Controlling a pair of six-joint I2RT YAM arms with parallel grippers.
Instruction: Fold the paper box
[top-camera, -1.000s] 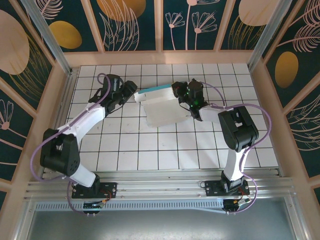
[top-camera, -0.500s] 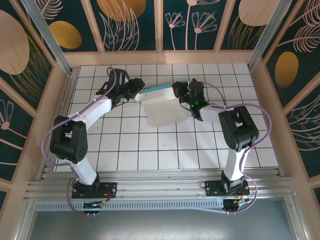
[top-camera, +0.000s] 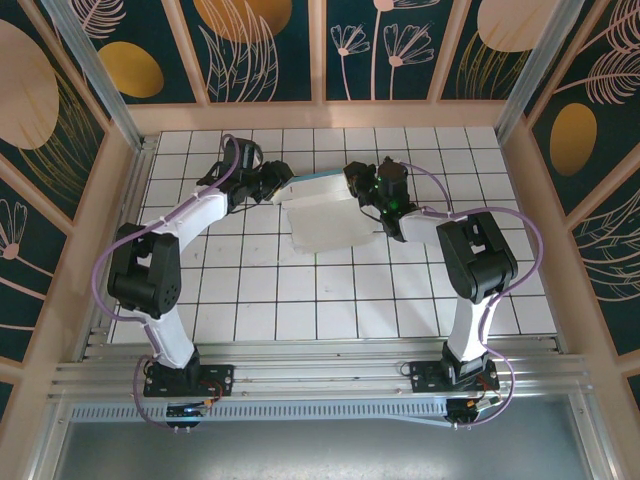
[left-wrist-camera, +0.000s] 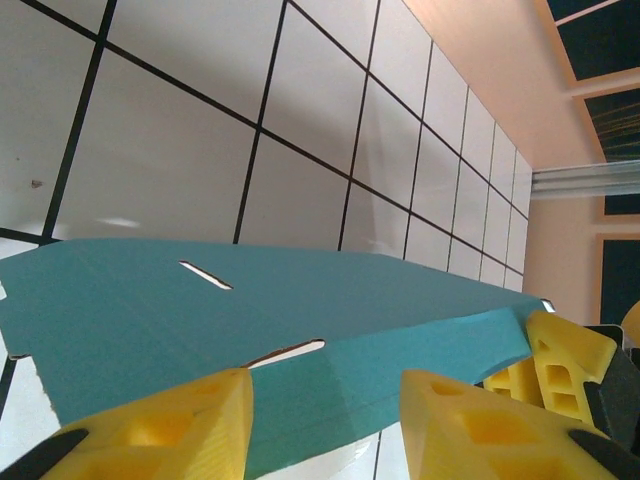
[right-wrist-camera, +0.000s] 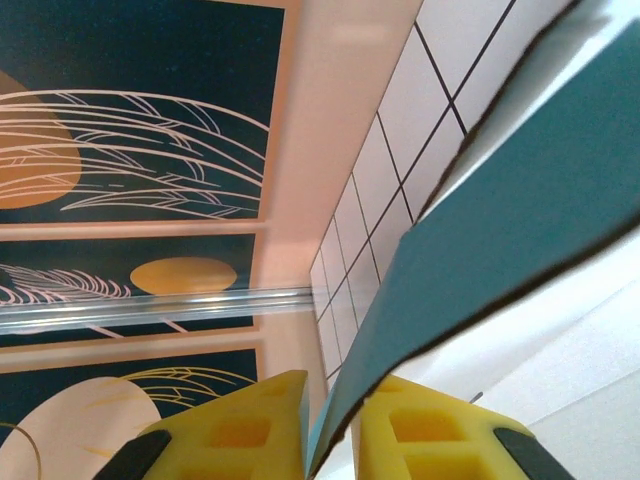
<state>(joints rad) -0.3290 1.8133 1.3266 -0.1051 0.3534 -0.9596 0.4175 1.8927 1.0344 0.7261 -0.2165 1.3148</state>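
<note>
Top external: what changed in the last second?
The left gripper reached in rightward to the left end of the raised turquoise flap of the paper box; its open fingers now straddle it. The right gripper kept its hold on the flap's right end, and the sheet stayed put.

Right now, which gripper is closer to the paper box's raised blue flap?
The right gripper, barely: it pinches one end of the paper box's flap. The left gripper straddles the other end, jaws open.

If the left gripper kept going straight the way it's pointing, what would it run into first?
The paper box: its raised turquoise flap lies right ahead of the left gripper, apparently almost touching, though depth is unclear.
</note>
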